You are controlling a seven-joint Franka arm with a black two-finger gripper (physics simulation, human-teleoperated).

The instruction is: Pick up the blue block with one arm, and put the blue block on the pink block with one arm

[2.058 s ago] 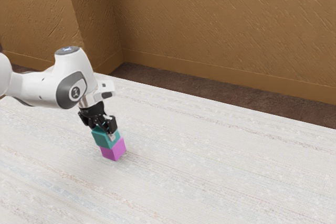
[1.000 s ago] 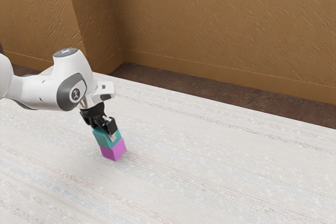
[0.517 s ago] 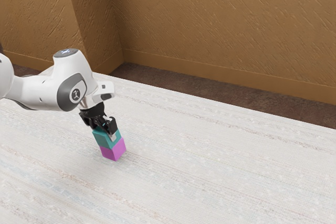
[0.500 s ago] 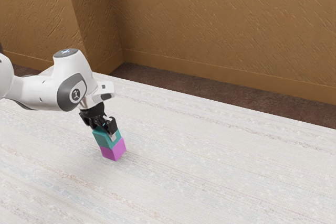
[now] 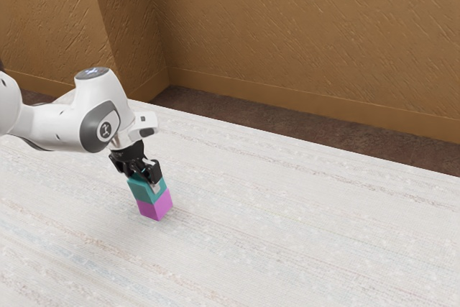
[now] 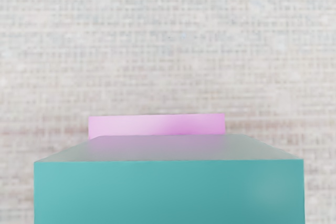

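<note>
The blue block [image 5: 145, 189], teal-blue in colour, rests on top of the pink block [image 5: 156, 207] on the table, left of centre in the exterior view. The stack leans a little with the tilt of my hand. My gripper [image 5: 146, 177] comes down from the upper left and is shut on the blue block's upper part, one black finger on each side. In the wrist view the blue block [image 6: 168, 182] sits just under my hand. A strip of the pink block [image 6: 156, 125] shows beyond its top edge.
The pale woven table surface [image 5: 302, 228] stretches wide toward the exterior view's right and front. A dark floor strip [image 5: 323, 129] and brown walls [image 5: 309, 26] lie behind the table's far edge.
The hand has sunk slightly with the blue block over the past two seconds, settling it onto the pink block. Nothing has visibly moved in the last half second.
</note>
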